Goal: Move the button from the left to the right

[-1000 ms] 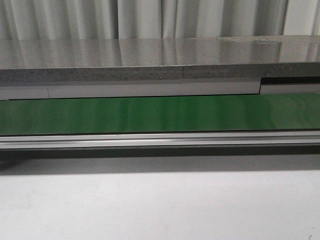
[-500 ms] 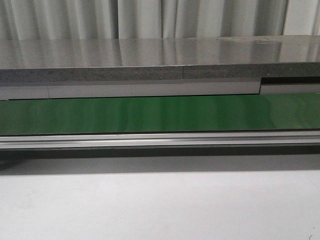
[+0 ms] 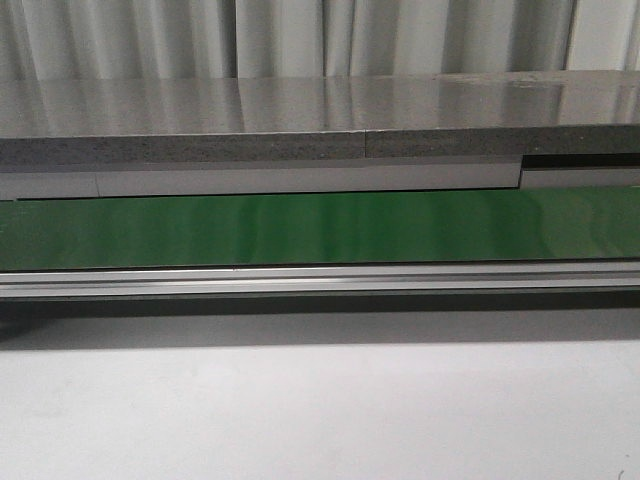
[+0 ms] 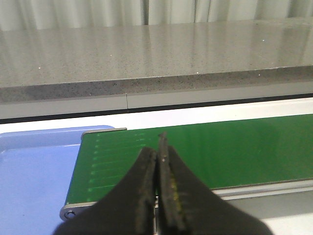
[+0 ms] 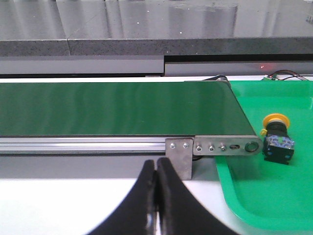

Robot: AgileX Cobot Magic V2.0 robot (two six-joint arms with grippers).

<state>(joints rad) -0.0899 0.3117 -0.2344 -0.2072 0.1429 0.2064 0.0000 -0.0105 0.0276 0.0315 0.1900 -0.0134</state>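
Left end effector [image 4: 157,196] pressed together over green belt [image 4: 234,147], right end effector [image 5: 156,196] likewise — button [image 5: 277,139] on green tray [image 5: 274,196]

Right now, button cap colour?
Yellow-orange; the button shows best in the right wrist view, on the green tray.

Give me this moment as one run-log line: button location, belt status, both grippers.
button: on green tray, past belt's end | green belt: nothing on it | left gripper: shut, empty | right gripper: shut, empty
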